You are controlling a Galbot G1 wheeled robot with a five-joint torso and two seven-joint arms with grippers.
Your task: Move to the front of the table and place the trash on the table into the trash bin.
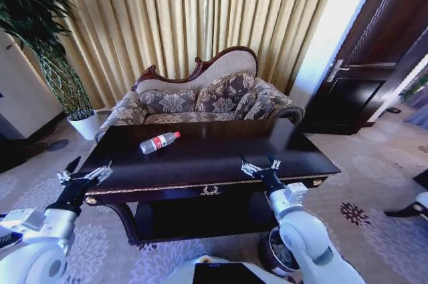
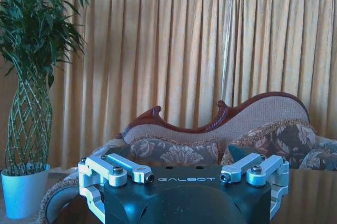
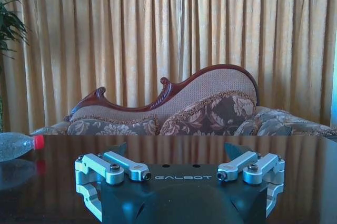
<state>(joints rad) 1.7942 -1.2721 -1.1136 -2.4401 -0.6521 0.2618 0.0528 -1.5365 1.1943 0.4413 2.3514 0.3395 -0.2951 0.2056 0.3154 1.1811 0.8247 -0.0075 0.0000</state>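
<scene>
The bottle (image 1: 159, 142) lies on its side on the dark tabletop (image 1: 214, 157), near the back left part, with its red cap pointing to the right. The right gripper (image 1: 261, 166) hangs over the front edge of the tabletop, fingers apart and holding nothing. The left gripper (image 1: 83, 176) is by the left front corner, fingers apart too. The trash bin (image 1: 275, 252) stands on the floor under the right arm, partly hidden.

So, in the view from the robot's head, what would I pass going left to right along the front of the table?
Left hand → bottle → gold ornament → right hand, with the trash bin below.
</scene>
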